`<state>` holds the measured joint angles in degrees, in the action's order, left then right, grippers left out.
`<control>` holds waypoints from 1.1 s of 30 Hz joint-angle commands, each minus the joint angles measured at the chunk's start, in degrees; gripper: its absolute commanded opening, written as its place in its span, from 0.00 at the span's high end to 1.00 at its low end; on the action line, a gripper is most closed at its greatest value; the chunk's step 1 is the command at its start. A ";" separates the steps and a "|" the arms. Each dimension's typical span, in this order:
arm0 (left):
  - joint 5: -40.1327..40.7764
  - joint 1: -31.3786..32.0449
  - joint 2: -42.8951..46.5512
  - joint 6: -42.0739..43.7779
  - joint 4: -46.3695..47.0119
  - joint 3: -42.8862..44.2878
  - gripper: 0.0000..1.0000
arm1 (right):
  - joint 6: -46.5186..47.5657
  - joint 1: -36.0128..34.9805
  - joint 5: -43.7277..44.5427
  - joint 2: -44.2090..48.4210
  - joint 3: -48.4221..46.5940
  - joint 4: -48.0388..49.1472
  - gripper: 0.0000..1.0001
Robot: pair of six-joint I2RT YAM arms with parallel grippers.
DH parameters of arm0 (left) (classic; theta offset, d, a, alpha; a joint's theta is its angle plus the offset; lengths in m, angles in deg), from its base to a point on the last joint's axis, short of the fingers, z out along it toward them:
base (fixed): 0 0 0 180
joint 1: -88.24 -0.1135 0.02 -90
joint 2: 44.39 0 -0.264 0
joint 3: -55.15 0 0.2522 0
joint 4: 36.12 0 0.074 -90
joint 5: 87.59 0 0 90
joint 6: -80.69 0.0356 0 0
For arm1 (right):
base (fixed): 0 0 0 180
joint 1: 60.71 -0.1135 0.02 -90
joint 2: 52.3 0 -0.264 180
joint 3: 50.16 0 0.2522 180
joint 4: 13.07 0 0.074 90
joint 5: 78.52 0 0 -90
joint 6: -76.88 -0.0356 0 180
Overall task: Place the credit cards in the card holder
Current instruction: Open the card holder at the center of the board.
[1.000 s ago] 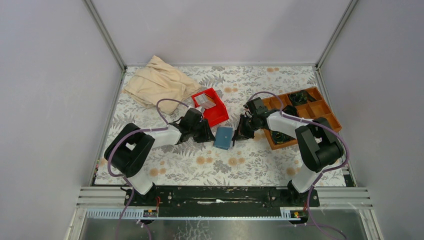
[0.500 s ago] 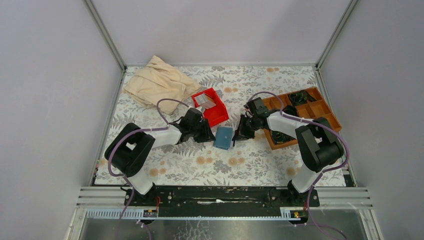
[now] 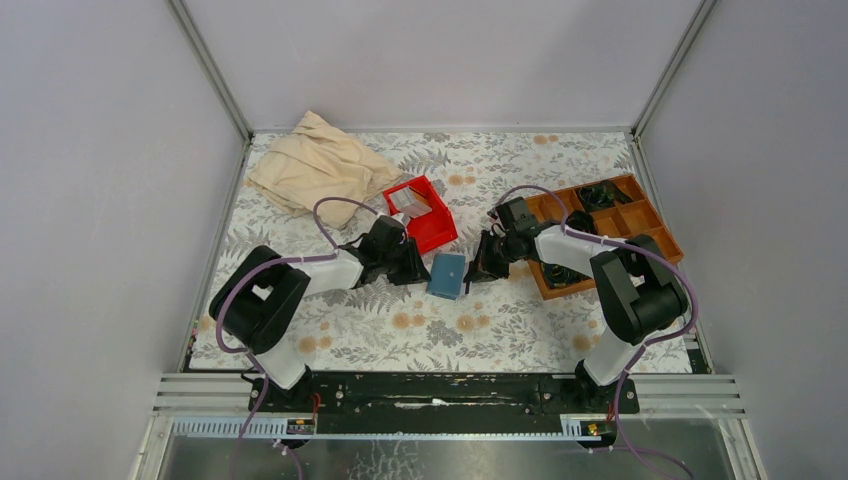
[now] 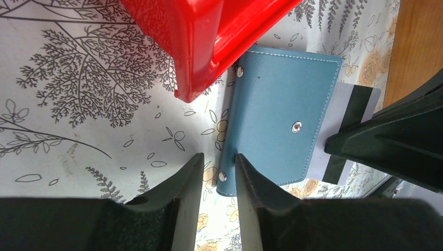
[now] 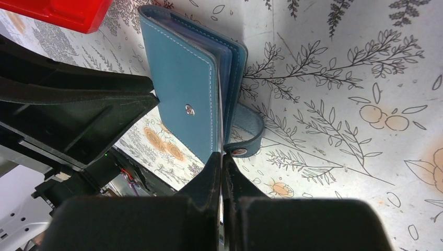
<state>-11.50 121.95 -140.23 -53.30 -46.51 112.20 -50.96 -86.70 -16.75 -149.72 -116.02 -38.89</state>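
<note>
Midway between the counter's side edges: my right pincer (image 5: 222, 158) clamps a credit card (image 4: 349, 112) at the card holder's (image 4: 277, 120) edge; my left pincer (image 4: 217, 161) stands narrow opposite.

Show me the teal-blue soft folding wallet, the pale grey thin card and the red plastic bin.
Teal-blue soft folding wallet (image 4: 277, 104): left wrist view, outer cover.
Pale grey thin card (image 4: 344, 102): left wrist view, part poking past the wallet.
Red plastic bin (image 4: 209, 36): left wrist view, outer wall.
</note>
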 commanded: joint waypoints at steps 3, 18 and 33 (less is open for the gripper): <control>1.03 0.28 -2.27 2.05 -5.11 -1.44 0.64 | 0.36 0.29 -0.42 0.49 1.08 0.54 1.00; 1.18 0.35 -3.27 1.84 -5.15 -0.90 0.64 | 2.31 0.73 1.09 1.88 -0.61 -2.85 1.00; 0.96 0.30 -4.15 1.36 -4.62 -1.20 0.64 | 2.65 1.33 0.39 1.54 -0.39 -2.27 1.00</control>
<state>-12.02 121.95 -140.79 -53.30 -46.00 112.33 -49.80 -86.00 -17.12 -149.53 -115.65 -39.21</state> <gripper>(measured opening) 0.360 0.015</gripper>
